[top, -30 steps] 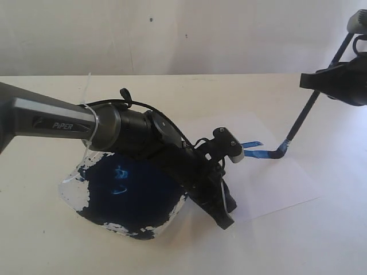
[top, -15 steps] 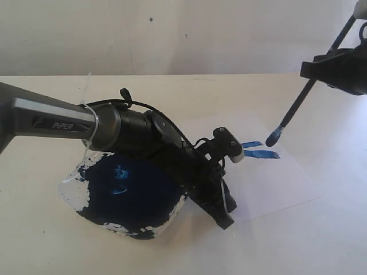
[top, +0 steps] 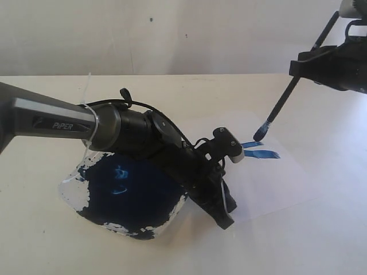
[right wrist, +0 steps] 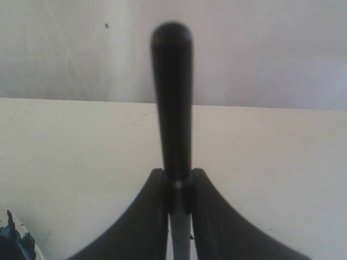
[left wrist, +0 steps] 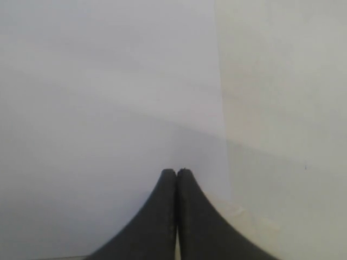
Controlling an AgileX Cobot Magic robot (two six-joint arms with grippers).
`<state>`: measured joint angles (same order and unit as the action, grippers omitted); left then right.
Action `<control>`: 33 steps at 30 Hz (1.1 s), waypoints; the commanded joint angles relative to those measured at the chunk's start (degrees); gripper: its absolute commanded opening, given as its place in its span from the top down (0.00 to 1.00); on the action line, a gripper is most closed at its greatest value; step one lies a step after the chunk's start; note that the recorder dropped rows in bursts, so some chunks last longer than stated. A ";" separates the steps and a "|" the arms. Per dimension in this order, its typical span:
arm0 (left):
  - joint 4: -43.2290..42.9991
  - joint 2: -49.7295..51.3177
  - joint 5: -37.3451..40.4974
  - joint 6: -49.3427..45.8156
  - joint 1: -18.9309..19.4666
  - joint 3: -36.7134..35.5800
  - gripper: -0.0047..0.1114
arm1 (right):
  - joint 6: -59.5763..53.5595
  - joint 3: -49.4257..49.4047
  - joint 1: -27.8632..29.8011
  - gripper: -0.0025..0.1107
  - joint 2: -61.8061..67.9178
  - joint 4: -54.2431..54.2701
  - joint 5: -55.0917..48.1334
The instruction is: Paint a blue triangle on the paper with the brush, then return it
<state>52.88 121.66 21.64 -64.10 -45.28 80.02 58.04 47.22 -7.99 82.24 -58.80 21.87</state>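
The brush (top: 282, 102) slants down from the upper right, and its blue-stained tip hangs just above the paper (top: 281, 180). My right gripper (top: 299, 67) is shut on the brush's black handle (right wrist: 172, 97), with the jaws (right wrist: 178, 179) clamped near the silver band. The blue triangle (top: 261, 150) shows as thin blue strokes on the paper, partly hidden behind the left wrist. My left gripper (top: 225, 221) is shut and empty, with its tips (left wrist: 177, 172) down on the paper (left wrist: 108, 108) near its edge.
A clear paint dish (top: 71, 186) holding a large dark-blue pool (top: 129, 192) lies left of the paper, under the left arm (top: 57, 121). A corner of the dish (right wrist: 11, 244) shows in the right wrist view. A pale wall stands behind the cream table (top: 321, 240).
The brush tip has lifted off the right end of the blue strokes and moved up and left. The right gripper has shifted left with it. The left arm has stayed still.
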 commanded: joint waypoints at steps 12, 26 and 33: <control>0.65 0.06 1.01 -0.16 0.00 -0.05 0.96 | -4.29 1.28 -0.03 0.98 2.28 0.16 0.29; 0.65 0.06 0.91 -0.16 0.00 -0.05 0.96 | -4.29 1.28 -0.03 0.98 2.50 0.28 -1.64; 0.65 0.06 0.91 -0.16 0.00 -0.05 0.96 | -3.91 1.28 -0.03 0.98 2.50 0.28 -1.96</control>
<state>52.88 121.66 21.64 -64.10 -45.28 80.02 54.43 48.19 -7.99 84.79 -58.80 20.32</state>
